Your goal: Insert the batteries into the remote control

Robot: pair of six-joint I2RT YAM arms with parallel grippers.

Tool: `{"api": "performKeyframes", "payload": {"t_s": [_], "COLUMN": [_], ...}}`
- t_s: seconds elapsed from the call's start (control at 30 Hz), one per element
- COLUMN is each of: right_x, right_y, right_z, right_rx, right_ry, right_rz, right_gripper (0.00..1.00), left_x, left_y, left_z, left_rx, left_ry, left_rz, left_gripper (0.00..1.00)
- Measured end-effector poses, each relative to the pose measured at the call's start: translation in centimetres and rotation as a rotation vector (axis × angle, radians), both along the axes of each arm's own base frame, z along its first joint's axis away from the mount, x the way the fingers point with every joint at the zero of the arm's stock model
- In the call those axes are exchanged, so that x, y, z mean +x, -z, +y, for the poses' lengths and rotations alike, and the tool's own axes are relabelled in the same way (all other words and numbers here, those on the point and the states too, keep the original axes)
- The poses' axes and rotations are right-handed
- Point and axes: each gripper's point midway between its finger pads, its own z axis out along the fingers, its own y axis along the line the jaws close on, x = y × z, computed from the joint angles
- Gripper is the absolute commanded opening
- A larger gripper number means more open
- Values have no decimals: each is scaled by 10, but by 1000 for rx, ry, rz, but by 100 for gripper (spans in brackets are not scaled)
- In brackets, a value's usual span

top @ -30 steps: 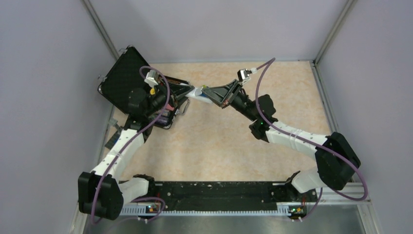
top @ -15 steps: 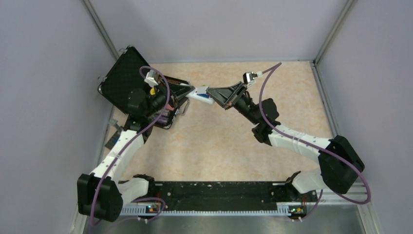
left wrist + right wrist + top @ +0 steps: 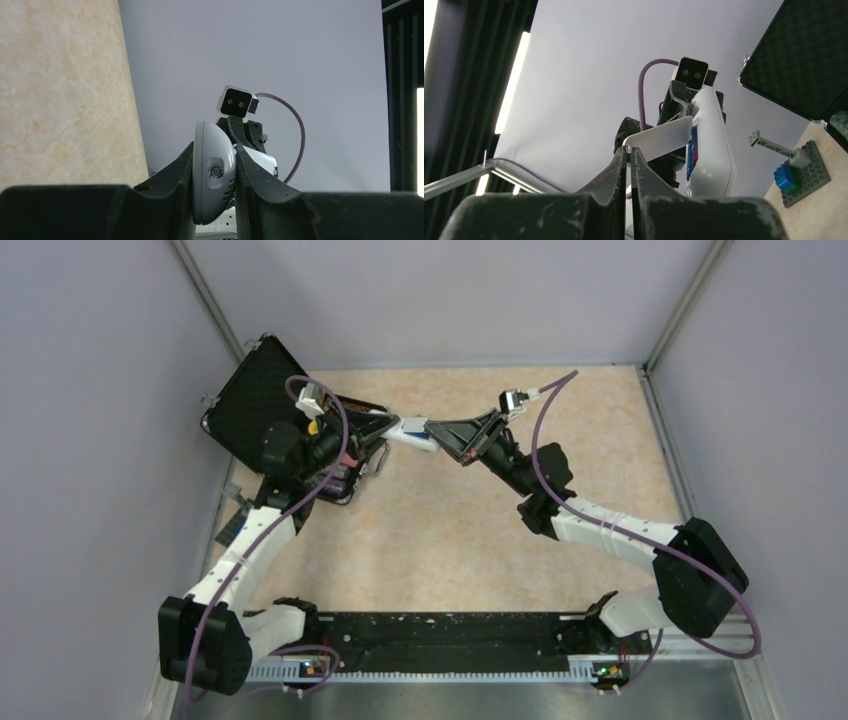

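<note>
My left gripper (image 3: 388, 430) is shut on the white remote control (image 3: 408, 432) and holds it in the air beside the black case. In the left wrist view the remote (image 3: 214, 172) stands on edge between my fingers. My right gripper (image 3: 433, 430) is shut on a thin white cover plate (image 3: 660, 141) whose far edge meets the remote (image 3: 710, 145). The batteries (image 3: 693, 149), one blue and one purple, sit side by side in the remote's open compartment. They show as a blue patch in the top view (image 3: 425, 446).
An open black case (image 3: 250, 405) lies at the back left under my left arm; its lid shows in the right wrist view (image 3: 804, 60). A grey brick plate with a blue and a green brick (image 3: 800, 175) lies on the table. Grey walls enclose the table.
My right wrist has turned and shifted slightly right while staying at the remote. The remote has stayed in place. My left arm has held its place.
</note>
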Motion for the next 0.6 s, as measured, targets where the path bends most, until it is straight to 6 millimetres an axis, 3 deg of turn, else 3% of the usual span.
{"api": "performKeyframes", "payload": {"t_s": [0.6], "right_x": [-2], "right_y": [9], "right_z": [-2], "right_rx": [-8], "right_ry": [-16], "right_rz": [49], "right_gripper": [0], "left_x": [3], "left_y": [-3], "left_z": [-2], "left_rx": [-8], "left_ry": [-20], "left_rz": [-15], "left_gripper": [0]}}
